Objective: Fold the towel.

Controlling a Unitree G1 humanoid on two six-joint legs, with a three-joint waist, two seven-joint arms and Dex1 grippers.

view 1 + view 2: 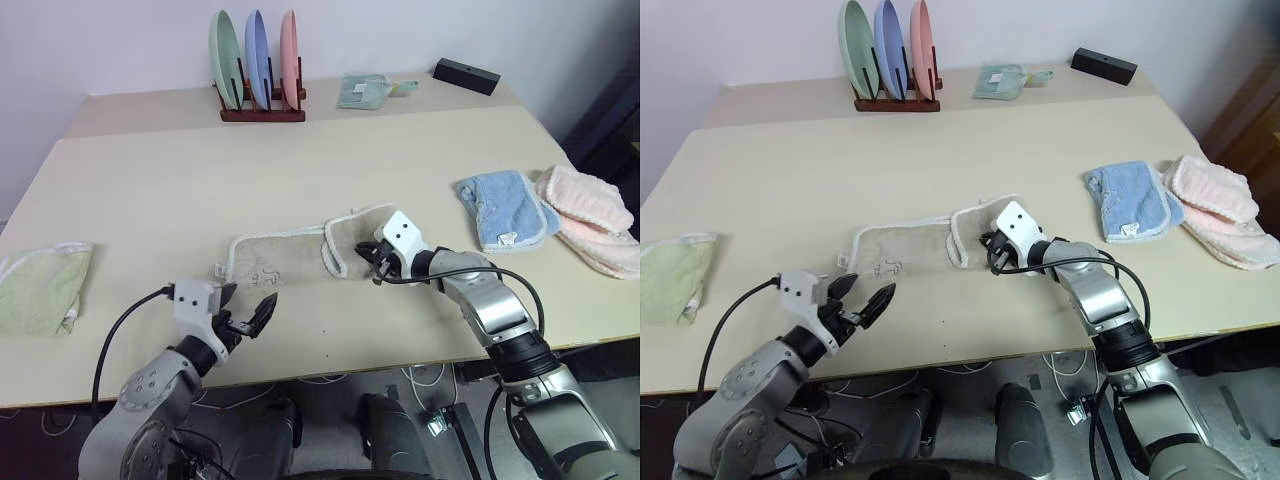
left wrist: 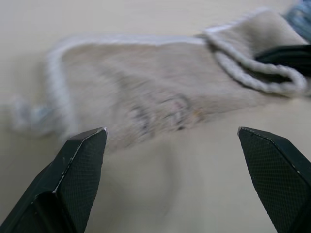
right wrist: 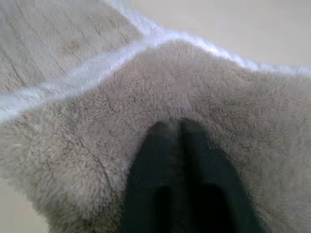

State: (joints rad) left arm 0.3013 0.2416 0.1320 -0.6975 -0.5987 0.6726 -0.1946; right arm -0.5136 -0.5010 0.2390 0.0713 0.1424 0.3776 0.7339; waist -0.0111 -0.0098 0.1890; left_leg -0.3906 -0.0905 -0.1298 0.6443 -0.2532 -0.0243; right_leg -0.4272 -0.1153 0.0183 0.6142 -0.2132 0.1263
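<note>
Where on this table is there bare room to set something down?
The widest bare stretch of the beige table lies between the plate rack and the beige-tan terry towel. A smaller patch sits between the folded light green towel and the beige one. The right edge is crowded by folded light blue and pink towels.

Four towels lie on one table (image 1: 150, 170): beige (image 1: 290, 255), green (image 1: 40, 290), blue (image 1: 505, 208), pink (image 1: 590, 215); three plates (image 1: 257, 60) in one rack (image 1: 262, 113).

Beige towel (image 1: 290, 255) with white corded edging; green towel (image 1: 40, 288), blue towel (image 1: 505, 208), pink towel (image 1: 590, 215); cream table (image 1: 300, 160).
</note>
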